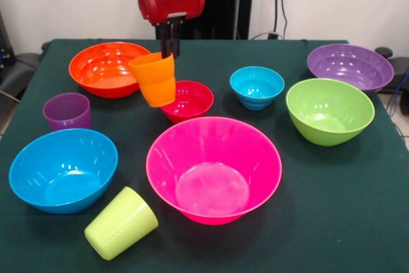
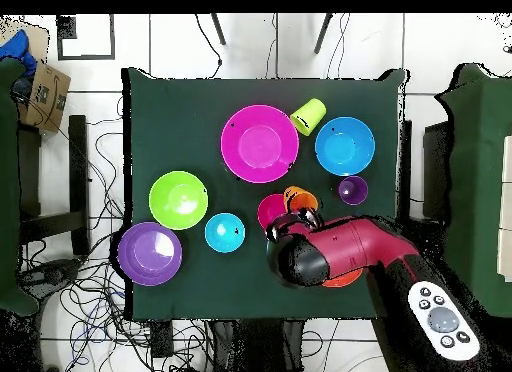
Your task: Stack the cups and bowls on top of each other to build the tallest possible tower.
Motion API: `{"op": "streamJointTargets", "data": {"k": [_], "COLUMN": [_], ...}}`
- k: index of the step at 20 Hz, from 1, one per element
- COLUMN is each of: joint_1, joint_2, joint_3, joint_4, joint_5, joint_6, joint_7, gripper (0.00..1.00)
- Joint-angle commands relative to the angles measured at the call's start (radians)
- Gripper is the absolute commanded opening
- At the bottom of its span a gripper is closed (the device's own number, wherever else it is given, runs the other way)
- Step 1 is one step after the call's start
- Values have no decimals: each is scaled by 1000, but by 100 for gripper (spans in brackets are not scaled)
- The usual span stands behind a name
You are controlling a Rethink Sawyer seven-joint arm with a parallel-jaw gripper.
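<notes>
orange bowl — mostly under arm overhead | arm cut off by front view's top edge

Glossy red rounded wrist casing, black collar above, dark pincer

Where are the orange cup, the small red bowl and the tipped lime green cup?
orange cup [image 1: 154,80]: front view, on its ridged side wall.
small red bowl [image 1: 192,98]: front view, on its inner wall.
lime green cup [image 1: 124,221]: front view, on its side wall as it lies tipped.
</notes>
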Motion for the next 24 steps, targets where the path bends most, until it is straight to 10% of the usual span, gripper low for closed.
{"op": "streamJointTargets", "data": {"k": [1, 24], "joint_1": [36, 195], "joint_2": [-15, 1], "joint_3": [-31, -32], "joint_4": [59, -16], "joint_5": [60, 233], "joint_6": [121, 244], "joint_7": [43, 72], "gripper": [0, 0]}}
